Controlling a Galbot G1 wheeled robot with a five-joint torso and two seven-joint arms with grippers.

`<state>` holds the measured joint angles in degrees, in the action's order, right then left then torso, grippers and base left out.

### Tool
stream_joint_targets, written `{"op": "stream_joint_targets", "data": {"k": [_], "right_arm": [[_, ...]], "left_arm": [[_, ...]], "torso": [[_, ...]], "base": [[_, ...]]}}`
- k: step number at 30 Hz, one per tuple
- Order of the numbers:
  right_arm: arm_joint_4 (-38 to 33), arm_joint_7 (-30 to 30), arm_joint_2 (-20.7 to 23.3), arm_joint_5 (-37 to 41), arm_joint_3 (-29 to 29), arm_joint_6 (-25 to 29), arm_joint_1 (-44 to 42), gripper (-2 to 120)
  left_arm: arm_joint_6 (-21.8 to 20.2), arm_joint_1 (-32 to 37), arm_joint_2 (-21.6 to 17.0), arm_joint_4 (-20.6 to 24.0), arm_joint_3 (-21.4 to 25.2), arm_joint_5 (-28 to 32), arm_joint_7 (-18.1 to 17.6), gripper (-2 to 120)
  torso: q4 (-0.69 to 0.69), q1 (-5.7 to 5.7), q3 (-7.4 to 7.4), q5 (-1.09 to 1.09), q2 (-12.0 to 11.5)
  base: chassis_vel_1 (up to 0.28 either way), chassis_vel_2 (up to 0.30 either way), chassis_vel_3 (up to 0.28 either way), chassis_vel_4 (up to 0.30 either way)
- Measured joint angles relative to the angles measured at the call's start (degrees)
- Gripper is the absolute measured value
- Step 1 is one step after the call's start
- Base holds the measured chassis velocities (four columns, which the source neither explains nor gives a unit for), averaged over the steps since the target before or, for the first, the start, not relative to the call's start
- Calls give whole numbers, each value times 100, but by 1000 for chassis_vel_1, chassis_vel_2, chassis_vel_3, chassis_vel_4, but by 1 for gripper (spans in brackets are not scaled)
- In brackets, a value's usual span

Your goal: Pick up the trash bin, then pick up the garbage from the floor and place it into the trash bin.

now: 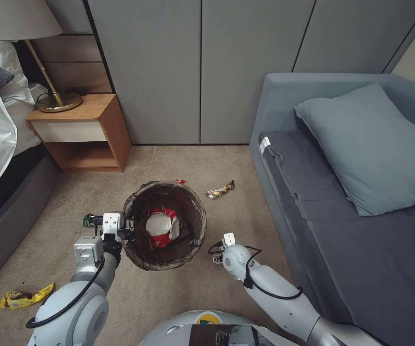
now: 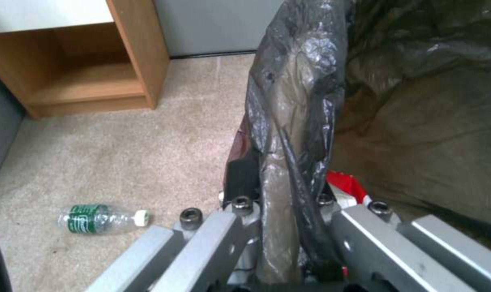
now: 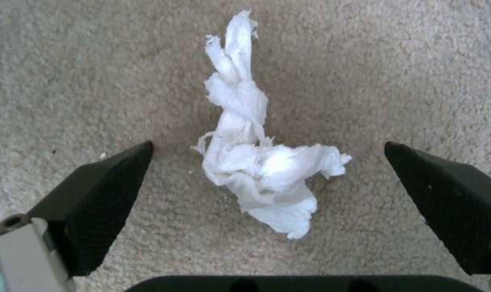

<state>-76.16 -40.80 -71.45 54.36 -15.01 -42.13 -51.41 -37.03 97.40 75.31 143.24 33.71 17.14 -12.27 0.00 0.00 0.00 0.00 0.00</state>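
Left gripper (image 1: 120, 231) is clamped on the near-left rim of the bin (image 1: 165, 224), with the liner (image 2: 294, 121) pinched between its closed fingers; the left arm is bent up from the shoulder and reaches forward to the rim. A red-and-white packet (image 1: 162, 226) lies inside the bin. The bin is judged light and fairly stiff, though the bag film is slippery, so the rim is best held through the bag, as it is now.

On the carpet (image 1: 169, 163) to the left, a yellow wrapper (image 1: 24, 297) and a small bottle (image 2: 97, 219) are seen; beyond the bin lies a foil wrapper (image 1: 220, 190).

Right gripper (image 3: 267, 178) is held just right of the bin, pointing down from a bent, extended arm. Its fingers (image 3: 99, 194) are spread wide, holding nothing, with a crumpled tissue (image 3: 256, 158) on the floor between them. The tissue is judged very light, soft and easily crushed; its bulky middle would be the place to pinch, since the thin twisted tail could tear or slip.
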Motion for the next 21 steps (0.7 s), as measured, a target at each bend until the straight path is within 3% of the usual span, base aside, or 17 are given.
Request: {"op": "stream_joint_targets", "data": {"k": [5, 21], "right_arm": [[15, 26, -3, -8, 22, 8, 1, 98], [28, 87, -47, -37, 45, 56, -16, 63]], "left_arm": [[5, 5, -3, 0, 0, -5, 0, 3], [8, -3, -22, 0, 9, -5, 0, 3]], "torso": [[0, 0, 0, 0, 0], [2, -1, -1, 1, 2]], "base": [[0, 0, 0, 0], [0, 0, 0, 0]]}}
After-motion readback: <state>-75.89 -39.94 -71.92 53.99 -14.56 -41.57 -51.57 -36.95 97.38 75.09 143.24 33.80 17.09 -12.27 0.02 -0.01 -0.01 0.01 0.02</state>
